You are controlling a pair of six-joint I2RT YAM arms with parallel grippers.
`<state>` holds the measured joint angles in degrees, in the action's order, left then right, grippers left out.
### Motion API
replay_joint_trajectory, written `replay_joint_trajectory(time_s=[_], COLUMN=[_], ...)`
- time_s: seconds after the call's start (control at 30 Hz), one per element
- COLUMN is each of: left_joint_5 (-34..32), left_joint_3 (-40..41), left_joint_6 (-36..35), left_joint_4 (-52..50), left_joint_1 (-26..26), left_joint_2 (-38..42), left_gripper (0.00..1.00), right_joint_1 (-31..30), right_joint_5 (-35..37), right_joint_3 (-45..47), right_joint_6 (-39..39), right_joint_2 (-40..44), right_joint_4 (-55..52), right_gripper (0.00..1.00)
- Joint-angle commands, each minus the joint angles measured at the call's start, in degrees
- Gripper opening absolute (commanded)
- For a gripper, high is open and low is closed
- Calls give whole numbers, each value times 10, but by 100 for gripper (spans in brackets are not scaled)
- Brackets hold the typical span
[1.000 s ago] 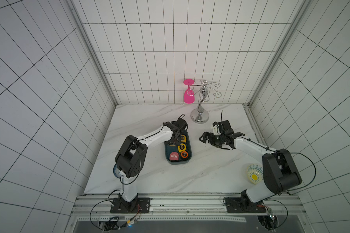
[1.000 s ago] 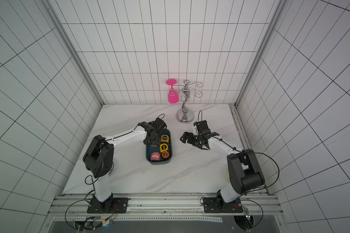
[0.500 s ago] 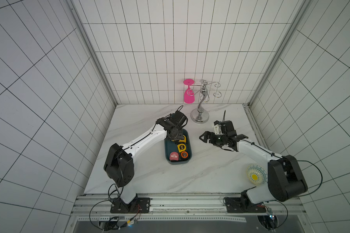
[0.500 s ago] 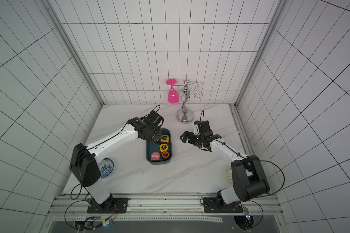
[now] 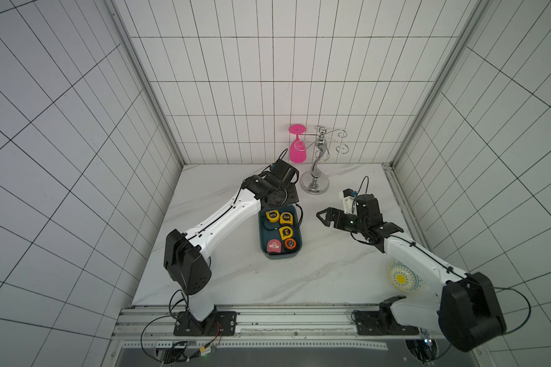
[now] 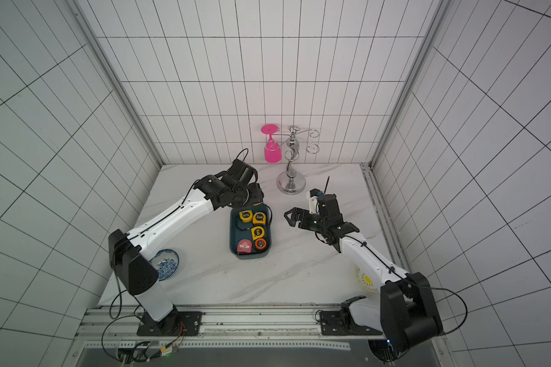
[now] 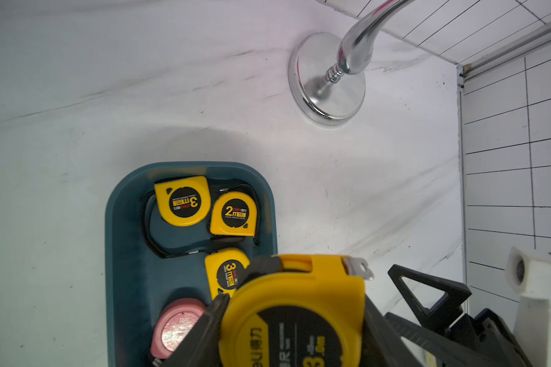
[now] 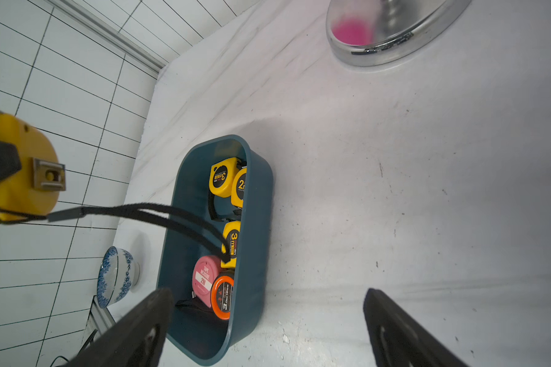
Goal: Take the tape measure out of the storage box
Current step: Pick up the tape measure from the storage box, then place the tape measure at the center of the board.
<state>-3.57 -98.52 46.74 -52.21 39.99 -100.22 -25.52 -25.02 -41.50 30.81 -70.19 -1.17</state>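
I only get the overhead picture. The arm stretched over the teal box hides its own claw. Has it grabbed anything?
Observer: Yes. The left wrist view shows the left gripper shut on a yellow tape measure, held up above the storage box.
Operator: Is it completely free of the box?
Observer: Unclear. In the right wrist view its black strap dangles toward the box; whether it touches anything there I cannot tell.
Operator: And the other claw?
Observer: The right wrist view shows the right gripper open and empty.
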Motion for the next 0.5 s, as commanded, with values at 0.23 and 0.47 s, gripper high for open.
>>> replay_joint_trajectory(time_s=[0.23, 0.47], left_joint_5=[68, 92], left_joint_3=[-46, -64], left_joint_6=[90, 120], left_joint_4=[74, 87], left_joint_1=[19, 38], left_joint_2=[-62, -72], left_gripper=[0, 0], right_joint_1=[-37, -44], right_joint_5=[19, 24], right_joint_3=[85, 99], right_joint_6=[3, -9], right_joint_2=[82, 94], right_joint_4=[165, 221], right_gripper=[98, 96])
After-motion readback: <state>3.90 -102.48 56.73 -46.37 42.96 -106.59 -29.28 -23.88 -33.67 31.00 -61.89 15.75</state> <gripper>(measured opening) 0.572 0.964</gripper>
